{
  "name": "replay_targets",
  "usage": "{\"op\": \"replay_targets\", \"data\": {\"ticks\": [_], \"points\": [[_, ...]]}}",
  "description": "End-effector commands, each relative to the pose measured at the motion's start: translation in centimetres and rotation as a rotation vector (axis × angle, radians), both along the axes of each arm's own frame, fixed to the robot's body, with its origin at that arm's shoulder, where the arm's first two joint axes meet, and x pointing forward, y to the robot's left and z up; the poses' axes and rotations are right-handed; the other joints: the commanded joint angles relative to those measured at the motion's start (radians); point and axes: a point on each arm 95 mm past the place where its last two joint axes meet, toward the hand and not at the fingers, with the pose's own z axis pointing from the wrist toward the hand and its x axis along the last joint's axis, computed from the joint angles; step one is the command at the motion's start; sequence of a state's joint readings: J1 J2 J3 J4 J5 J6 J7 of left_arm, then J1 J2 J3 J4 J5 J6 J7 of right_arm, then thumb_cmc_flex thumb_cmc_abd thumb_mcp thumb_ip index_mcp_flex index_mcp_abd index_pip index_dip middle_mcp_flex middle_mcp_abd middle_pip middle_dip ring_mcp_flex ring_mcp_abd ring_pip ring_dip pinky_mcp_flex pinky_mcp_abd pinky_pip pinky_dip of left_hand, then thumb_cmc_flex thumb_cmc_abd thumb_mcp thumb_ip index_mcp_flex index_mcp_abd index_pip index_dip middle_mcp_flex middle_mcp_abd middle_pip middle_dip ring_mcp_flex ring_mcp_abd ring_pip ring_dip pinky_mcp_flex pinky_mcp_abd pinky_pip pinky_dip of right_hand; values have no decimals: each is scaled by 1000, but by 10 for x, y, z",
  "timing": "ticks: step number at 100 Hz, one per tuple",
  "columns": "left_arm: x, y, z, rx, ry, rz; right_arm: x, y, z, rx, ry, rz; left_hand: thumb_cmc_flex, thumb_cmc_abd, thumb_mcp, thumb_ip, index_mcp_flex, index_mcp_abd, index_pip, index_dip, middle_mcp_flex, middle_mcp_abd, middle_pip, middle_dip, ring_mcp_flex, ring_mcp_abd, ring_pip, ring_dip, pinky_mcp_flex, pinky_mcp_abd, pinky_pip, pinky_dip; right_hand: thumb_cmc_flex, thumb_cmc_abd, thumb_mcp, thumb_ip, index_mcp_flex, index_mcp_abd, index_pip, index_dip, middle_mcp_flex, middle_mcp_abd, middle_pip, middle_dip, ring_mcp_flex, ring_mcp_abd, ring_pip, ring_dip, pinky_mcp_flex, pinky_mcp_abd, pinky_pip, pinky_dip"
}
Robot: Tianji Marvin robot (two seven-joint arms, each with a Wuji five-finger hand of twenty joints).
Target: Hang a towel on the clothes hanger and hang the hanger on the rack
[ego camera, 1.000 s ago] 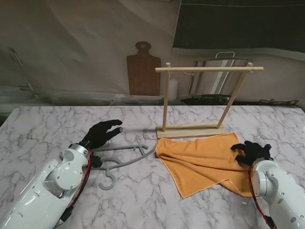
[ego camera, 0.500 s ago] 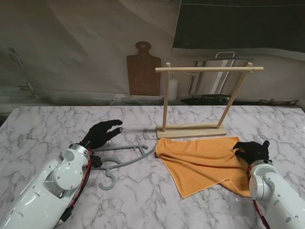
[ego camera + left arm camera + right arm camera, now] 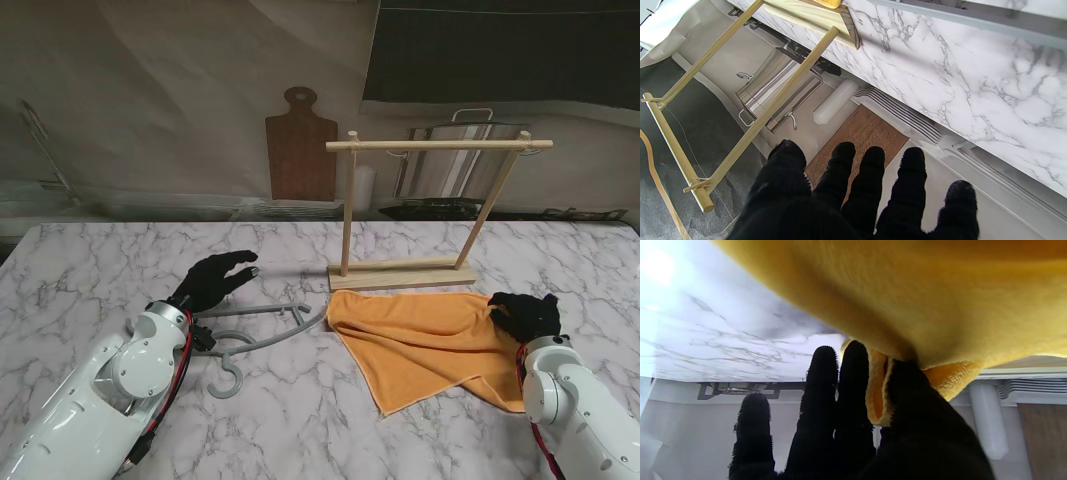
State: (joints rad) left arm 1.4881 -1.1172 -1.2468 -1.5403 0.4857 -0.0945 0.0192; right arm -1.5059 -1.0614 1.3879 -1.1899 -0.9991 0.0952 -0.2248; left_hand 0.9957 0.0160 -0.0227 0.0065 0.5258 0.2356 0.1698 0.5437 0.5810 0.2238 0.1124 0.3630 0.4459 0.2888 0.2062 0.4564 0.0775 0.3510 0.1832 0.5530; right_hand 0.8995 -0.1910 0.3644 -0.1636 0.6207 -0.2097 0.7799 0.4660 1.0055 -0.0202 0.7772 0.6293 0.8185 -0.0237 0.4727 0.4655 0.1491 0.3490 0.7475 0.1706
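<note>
An orange towel (image 3: 425,335) lies spread on the marble table, in front of the wooden rack (image 3: 430,205). My right hand (image 3: 525,315) rests on the towel's far right corner; in the right wrist view the towel's edge (image 3: 878,390) is pinched between thumb and fingers (image 3: 853,386). A grey clothes hanger (image 3: 262,335) lies flat on the table to the left of the towel, hook toward me. My left hand (image 3: 215,280) hovers open just beyond the hanger, fingers (image 3: 873,173) spread, holding nothing. The rack's bar (image 3: 670,146) shows in the left wrist view.
A wooden cutting board (image 3: 300,150) leans on the back wall. A metal pot (image 3: 450,165) stands behind the rack, and a white cylinder (image 3: 364,188) beside it. The table's far edge (image 3: 200,224) runs behind the rack.
My right hand has crept a little farther from me along the towel's right corner and its fingers have closed on the cloth. The left hand and hanger have not moved.
</note>
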Motion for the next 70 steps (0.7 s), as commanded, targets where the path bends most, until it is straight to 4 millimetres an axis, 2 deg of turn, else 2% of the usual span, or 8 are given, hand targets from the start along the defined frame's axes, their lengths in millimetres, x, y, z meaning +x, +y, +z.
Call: {"op": "replay_targets", "data": {"ticks": [1,15,23,36,41,70], "points": [[0,-2,-2,0,10,-9,3,2,4,-2,-23,18,-3,62,-14,-23,4,-6,6,0,15,-21,14,9,-2,-9,-3,12,-18,8,247,16,7,36,106,10,98,-32,120,83,23,37,91,51,51,-33,86,53,20,21,77,74],[0,-2,-2,-1,8,-6,5,6,11,6,-43,54,-4,62,-14,-23,5,-6,6,0,15,-20,15,9,-2,-9,-3,13,-18,7,249,16,1,12,162,2,109,11,124,101,49,55,191,132,90,-21,237,125,92,15,200,183],[0,-1,-2,-2,7,-5,5,9,17,10,-47,70,-4,63,-14,-23,5,-6,6,0,15,-21,15,9,-2,-9,-3,13,-19,8,248,16,-2,2,180,-1,115,24,123,100,61,58,211,157,105,-6,279,145,118,17,232,211],[0,-1,-2,-1,6,-3,1,16,32,10,-47,110,-2,62,-14,-23,4,-6,6,0,15,-22,15,9,-2,-9,-3,13,-18,6,249,16,-17,-24,199,-6,134,44,111,64,105,47,235,201,169,14,353,179,191,16,300,273],[0,-1,-1,0,5,-3,-1,19,38,10,-52,130,-2,63,-14,-23,4,-6,6,0,15,-20,15,9,-2,-9,-3,13,-18,8,249,15,-28,-48,219,7,144,52,111,38,127,42,241,212,199,18,365,183,223,11,330,297],[-1,2,0,7,-7,2,-7,47,73,15,-99,237,-2,63,-13,-23,5,-6,6,0,16,-20,15,9,-1,-9,-3,13,-19,7,248,14,-72,-143,326,37,178,68,132,-50,212,46,281,222,403,33,347,160,379,7,439,340]]}}
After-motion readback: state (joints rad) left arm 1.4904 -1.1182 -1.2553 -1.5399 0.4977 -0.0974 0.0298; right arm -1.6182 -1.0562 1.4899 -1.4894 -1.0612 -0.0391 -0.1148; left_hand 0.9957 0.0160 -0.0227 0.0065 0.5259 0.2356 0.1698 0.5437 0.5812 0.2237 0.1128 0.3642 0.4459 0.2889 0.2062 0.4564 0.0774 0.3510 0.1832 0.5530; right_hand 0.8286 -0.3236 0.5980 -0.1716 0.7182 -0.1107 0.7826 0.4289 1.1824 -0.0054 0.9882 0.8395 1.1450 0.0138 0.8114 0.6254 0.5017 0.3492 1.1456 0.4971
